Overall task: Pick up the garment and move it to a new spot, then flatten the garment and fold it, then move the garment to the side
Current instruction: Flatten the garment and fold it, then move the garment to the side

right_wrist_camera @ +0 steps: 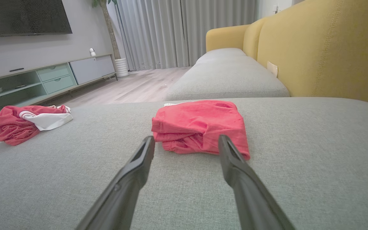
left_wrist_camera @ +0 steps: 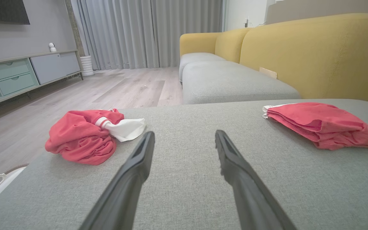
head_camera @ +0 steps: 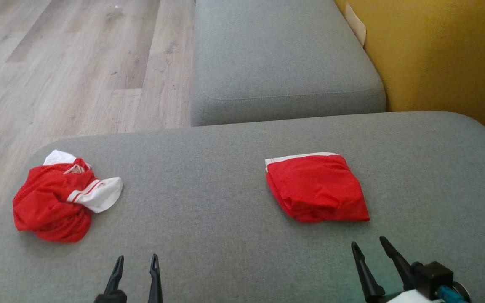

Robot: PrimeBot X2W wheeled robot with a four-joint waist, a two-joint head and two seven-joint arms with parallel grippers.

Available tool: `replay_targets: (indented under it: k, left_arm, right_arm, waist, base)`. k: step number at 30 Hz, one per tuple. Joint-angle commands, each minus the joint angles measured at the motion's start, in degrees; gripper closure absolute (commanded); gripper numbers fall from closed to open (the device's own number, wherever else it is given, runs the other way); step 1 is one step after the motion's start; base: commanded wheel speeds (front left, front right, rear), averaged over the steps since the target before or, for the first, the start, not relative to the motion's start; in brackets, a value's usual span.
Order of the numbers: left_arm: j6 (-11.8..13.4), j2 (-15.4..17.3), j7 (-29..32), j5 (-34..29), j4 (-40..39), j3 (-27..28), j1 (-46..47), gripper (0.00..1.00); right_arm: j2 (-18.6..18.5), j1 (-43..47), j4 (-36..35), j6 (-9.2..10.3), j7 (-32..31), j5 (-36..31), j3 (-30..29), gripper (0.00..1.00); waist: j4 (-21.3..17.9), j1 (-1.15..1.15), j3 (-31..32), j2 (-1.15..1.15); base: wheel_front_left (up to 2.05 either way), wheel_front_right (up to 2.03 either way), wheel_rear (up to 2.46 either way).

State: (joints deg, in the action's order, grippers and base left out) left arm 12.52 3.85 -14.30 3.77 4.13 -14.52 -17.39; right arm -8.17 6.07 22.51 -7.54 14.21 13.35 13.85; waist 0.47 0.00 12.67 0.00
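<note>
A crumpled red and white garment (head_camera: 59, 198) lies in a heap at the left end of the grey cushion (head_camera: 209, 202); it is also in the left wrist view (left_wrist_camera: 85, 135) and the right wrist view (right_wrist_camera: 24, 123). A folded red garment (head_camera: 316, 187) with a white band rests right of centre (left_wrist_camera: 321, 124) (right_wrist_camera: 201, 129). My left gripper (head_camera: 137, 263) hovers open near the front edge, right of the heap, holding nothing. My right gripper (head_camera: 369, 248) is open just in front of the folded piece, apart from it.
A second grey seat cushion (head_camera: 280, 59) extends away behind, with the yellow sofa back (head_camera: 436, 54) on the right. Wooden floor (head_camera: 70, 63) lies beyond the cushion's left and far edges. A TV cabinet (left_wrist_camera: 18, 73) stands across the room.
</note>
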Motion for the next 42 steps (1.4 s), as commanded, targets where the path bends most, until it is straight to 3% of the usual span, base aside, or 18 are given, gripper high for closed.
replay_targets:
  k: [1, 42]
  left_arm:
    - [-0.4, -0.4, -0.7, -0.5, -1.6, 2.1, 2.6, 0.00]
    - [-1.3, -0.8, -0.7, -1.7, -1.1, 2.3, 2.9, 0.00]
  right_arm:
    - [-0.3, -1.8, -2.1, 0.05, 0.8, -0.6, 0.5, 0.00]
    - [0.2, -0.7, -3.4, 0.05, 0.8, -0.8, -1.4, 0.00]
  waist:
    - [0.1, 0.00, 0.0, 0.00]
    - [0.2, 0.00, -1.3, 0.00]
  base:
    - [0.00, 0.00, 0.00]
    - [0.00, 0.00, 0.00]
